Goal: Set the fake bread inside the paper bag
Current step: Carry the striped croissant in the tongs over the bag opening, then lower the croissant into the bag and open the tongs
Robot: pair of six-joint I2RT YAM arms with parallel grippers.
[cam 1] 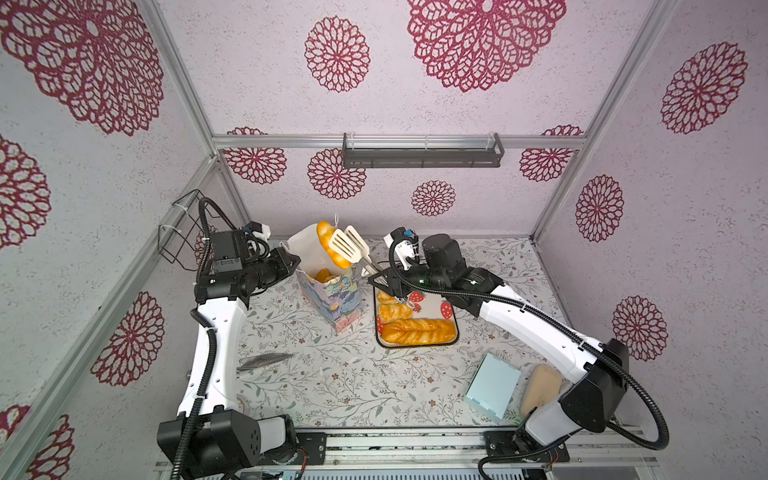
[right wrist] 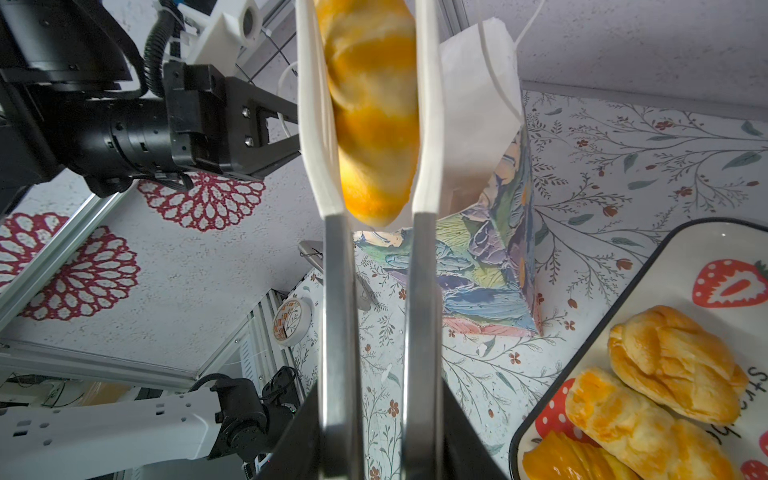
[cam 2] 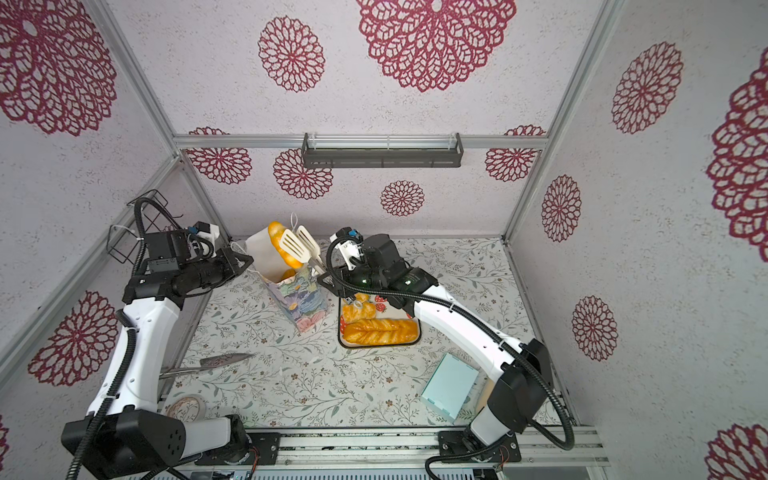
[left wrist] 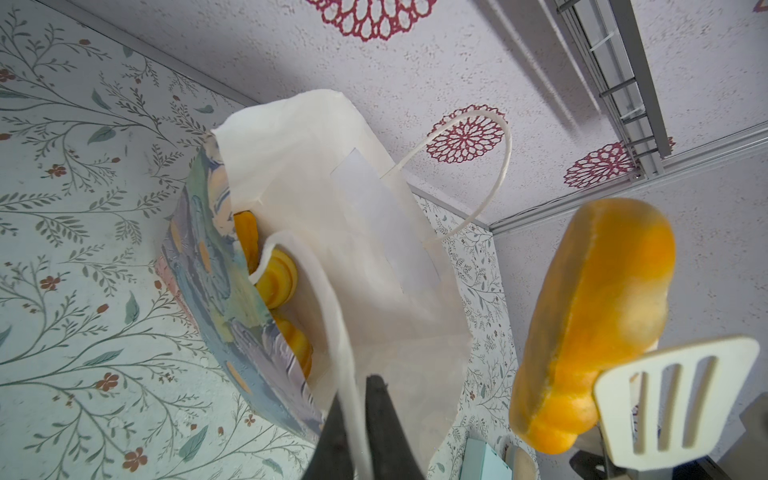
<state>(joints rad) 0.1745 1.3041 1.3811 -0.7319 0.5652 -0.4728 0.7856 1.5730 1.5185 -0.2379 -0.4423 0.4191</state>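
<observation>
— What does the right gripper [right wrist: 380, 453] have?

— It is closed on the two metal handles of a pair of tongs [cam 1: 341, 245], squeezing them nearly together. The white slotted heads of the tongs clamp a golden bread roll [right wrist: 374, 104] between them, one on each side.

— Where is that roll?

— It is in the air, tilted, at the open top of the paper bag [cam 1: 332, 299] and not yet inside. The left wrist view shows a gap between the roll and the bag's white inner wall.

— And the left gripper [left wrist: 357, 432]?

— It is pinched shut on the bag's white cord handle [left wrist: 345, 332], which runs between its black fingers on the side away from the tongs. The bag stands on the worktop [cam 1: 332, 382] and leans a little.

— Is there anything in the bag?

— There are several yellow pastries [left wrist: 278, 274] low inside, against the painted wall.

— What is beside it?

— A strawberry-print tray [cam 1: 434, 305] sits just to the right of the bag in both top views. It holds a braided loaf [cam 1: 417, 331] along its near edge and smaller flaky pastries [right wrist: 673, 357] behind that. Nearer the right arm's base lie a light blue box [cam 1: 492, 384] and a pale beige piece [cam 1: 540, 386], well apart from the tray.
</observation>
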